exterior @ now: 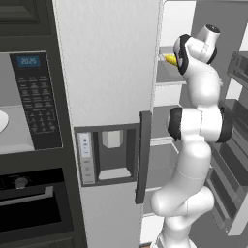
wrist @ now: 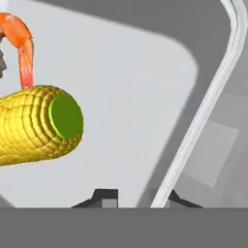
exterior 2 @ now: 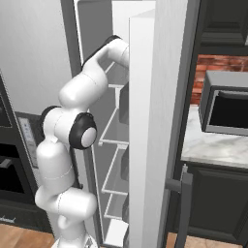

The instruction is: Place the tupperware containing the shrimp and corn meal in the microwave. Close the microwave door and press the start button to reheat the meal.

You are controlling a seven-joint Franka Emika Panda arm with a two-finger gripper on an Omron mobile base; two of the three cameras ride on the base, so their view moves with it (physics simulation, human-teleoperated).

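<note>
Tupperware (wrist: 145, 97) sits on a fridge shelf, its raised rim (wrist: 203, 111) running up between the two finger tips of the gripper (wrist: 138, 197), one tip inside the tray, one outside. Whether the jaws are clamped on that rim I cannot tell. Corn (wrist: 38, 123) and shrimp (wrist: 19, 38) lie inside, away from the rim.

A yellow corn cob (wrist: 36, 123) with a green cut end lies on its side on the pale floor of the clear-grey tupperware (wrist: 145, 87), an orange-red shrimp (wrist: 19, 41) curling just behind it. The tray's raised rim sweeps past on one side, the meal resting on a refrigerator shelf. At far left, the black microwave (exterior: 34, 101) stands open, its blue display lit above the keypad.
</note>
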